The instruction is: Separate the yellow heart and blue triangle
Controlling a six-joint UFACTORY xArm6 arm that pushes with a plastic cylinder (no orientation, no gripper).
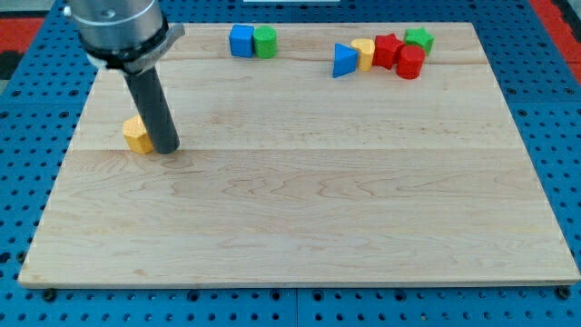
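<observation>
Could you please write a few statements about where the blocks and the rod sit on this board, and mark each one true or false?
1. The blue triangle touches the yellow heart. True.
2. My tip rests against the blue triangle. False: it sits at the view's left beside a yellow block, far from the triangle.
3. A blue cube and a green cylinder stand side by side near the view's top edge. True.
4. The green star lies alone at the view's bottom. False: it is at the view's top right, behind the red blocks.
5. The yellow heart lies between the blue triangle and the red blocks. True.
</observation>
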